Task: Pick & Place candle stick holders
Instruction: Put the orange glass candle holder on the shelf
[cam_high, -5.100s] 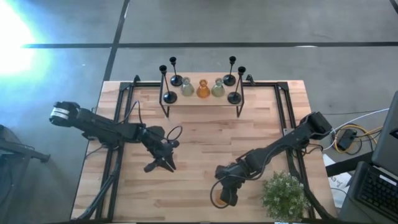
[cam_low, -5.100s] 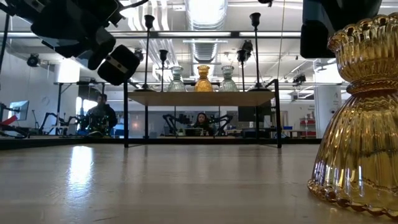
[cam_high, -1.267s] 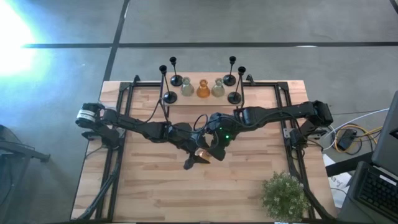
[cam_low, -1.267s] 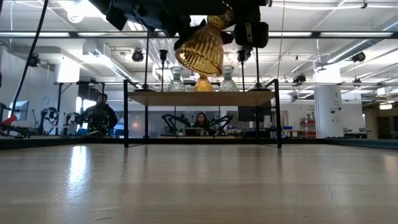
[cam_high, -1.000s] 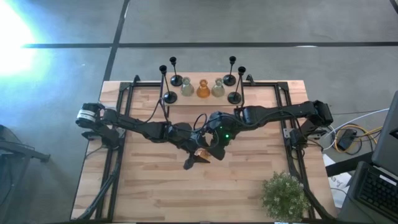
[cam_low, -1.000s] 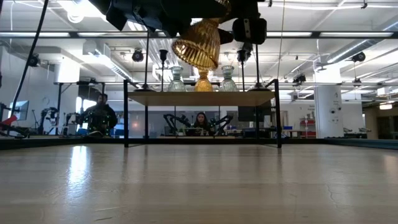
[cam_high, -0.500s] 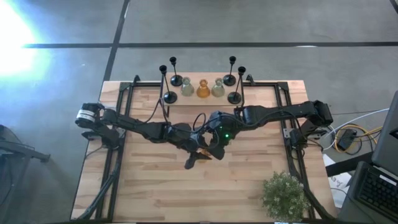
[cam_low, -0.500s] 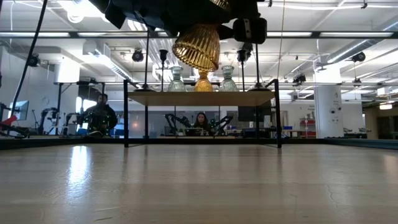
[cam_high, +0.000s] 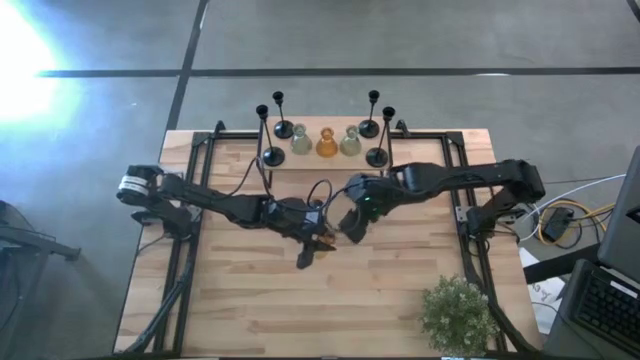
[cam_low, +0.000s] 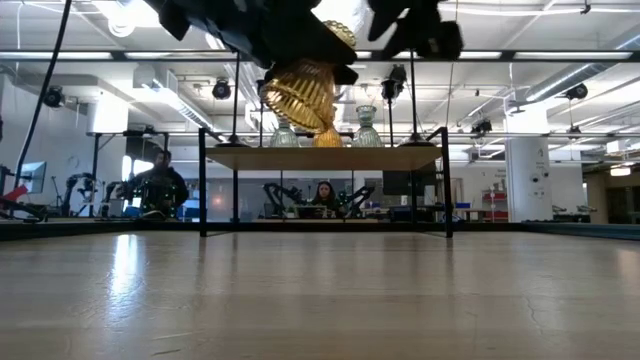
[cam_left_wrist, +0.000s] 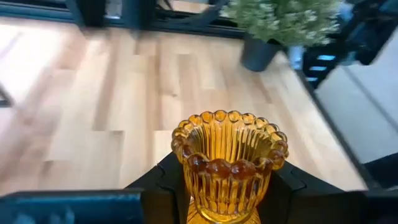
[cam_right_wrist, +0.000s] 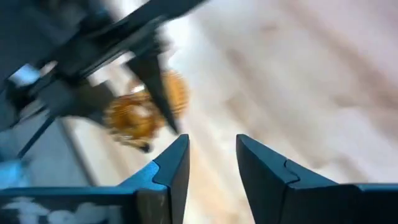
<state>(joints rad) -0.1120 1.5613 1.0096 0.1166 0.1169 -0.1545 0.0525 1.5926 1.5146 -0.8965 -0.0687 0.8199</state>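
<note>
Seven holders crowd the shelf behind; left gripper pinches the amber holder, right gripper apparently spread nearby.

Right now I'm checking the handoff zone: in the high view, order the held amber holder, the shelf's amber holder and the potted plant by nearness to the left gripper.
1. Held amber holder, in the left gripper at table centre.
2. Shelf's amber holder, on the shelf at the far edge.
3. Potted plant, near right corner.

An amber glass holder sat clamped between the left gripper's dark fingers, its beaded rim facing the camera. Beyond lay the wooden bench and a potted plant.
</note>
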